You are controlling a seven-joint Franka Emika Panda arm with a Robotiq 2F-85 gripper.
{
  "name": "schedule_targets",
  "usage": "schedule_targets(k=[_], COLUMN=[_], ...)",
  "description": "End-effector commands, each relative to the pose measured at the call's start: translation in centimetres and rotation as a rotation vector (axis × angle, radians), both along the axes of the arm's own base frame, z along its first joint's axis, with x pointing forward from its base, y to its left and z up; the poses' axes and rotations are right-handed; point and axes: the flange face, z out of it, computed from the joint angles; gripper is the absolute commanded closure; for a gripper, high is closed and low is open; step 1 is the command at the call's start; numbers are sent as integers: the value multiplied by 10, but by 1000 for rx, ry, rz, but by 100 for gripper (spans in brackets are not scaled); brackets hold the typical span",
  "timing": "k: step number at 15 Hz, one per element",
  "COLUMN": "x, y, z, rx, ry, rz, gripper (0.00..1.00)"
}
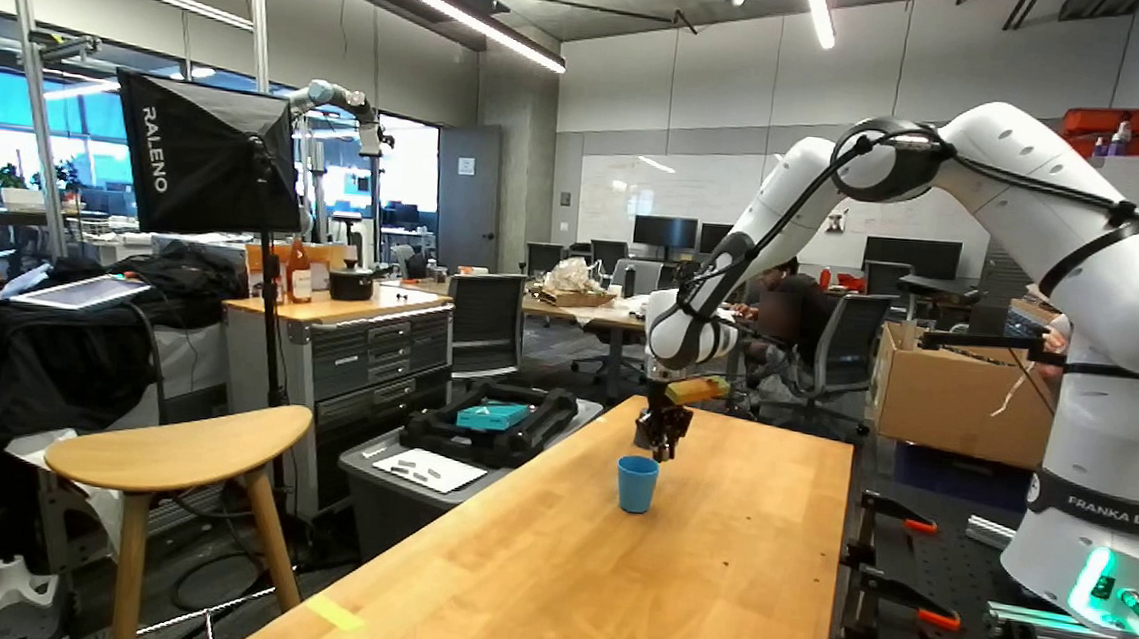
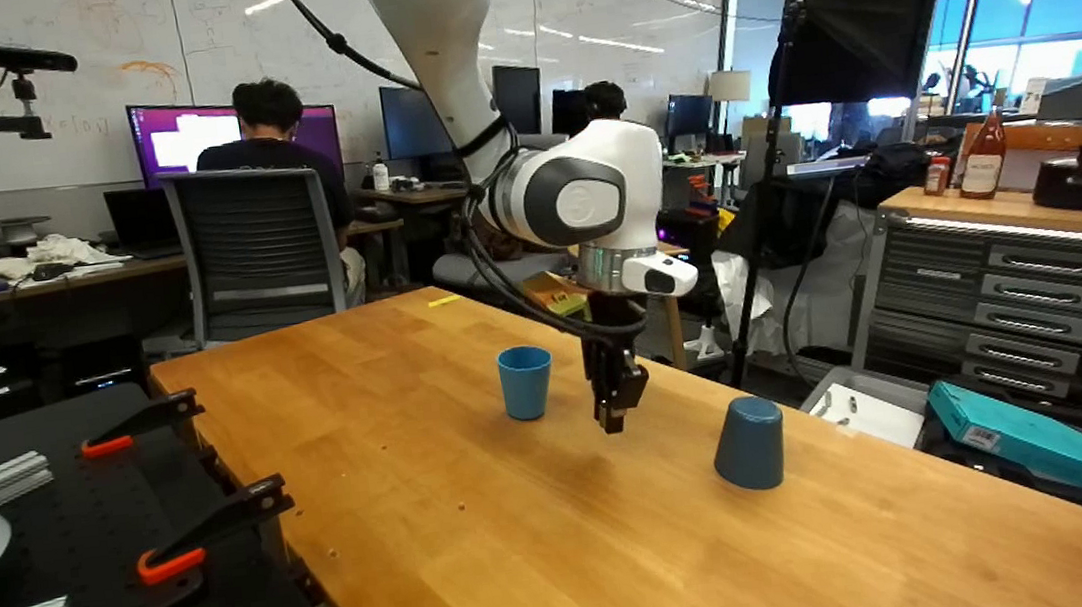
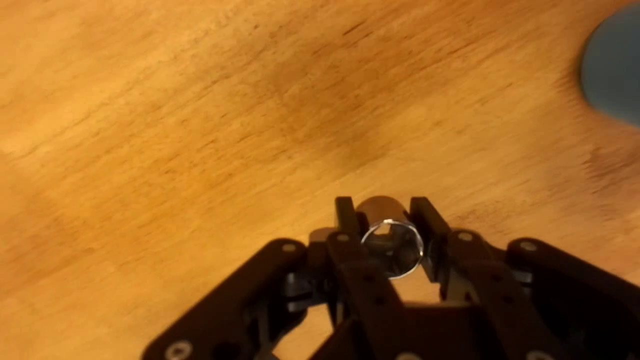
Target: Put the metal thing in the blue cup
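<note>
The jaws are clamped on the shiny, round-rimmed metal piece [image 3: 391, 244], positioned near the upright, light-blue, tapered cup [image 2: 525, 391].

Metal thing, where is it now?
In the wrist view, the metal thing is right of centre in the lower half, held between the jaws; a partly cut-off blue-grey cup shows at the upper right edge.

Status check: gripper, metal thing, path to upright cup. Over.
Gripper shut on metal thing. Upright cup not reached; nothing seen in between. Upside-down cup on gripper's other side.
</note>
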Motion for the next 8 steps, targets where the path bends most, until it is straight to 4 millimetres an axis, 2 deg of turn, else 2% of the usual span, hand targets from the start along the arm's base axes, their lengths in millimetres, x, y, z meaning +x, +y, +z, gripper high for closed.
schedule_targets(k=[1, 8], x=[-25, -47], y=[18, 47], z=[48, 79], rx=[103, 288], ry=[6, -16], rz=[102, 196], gripper=[88, 88])
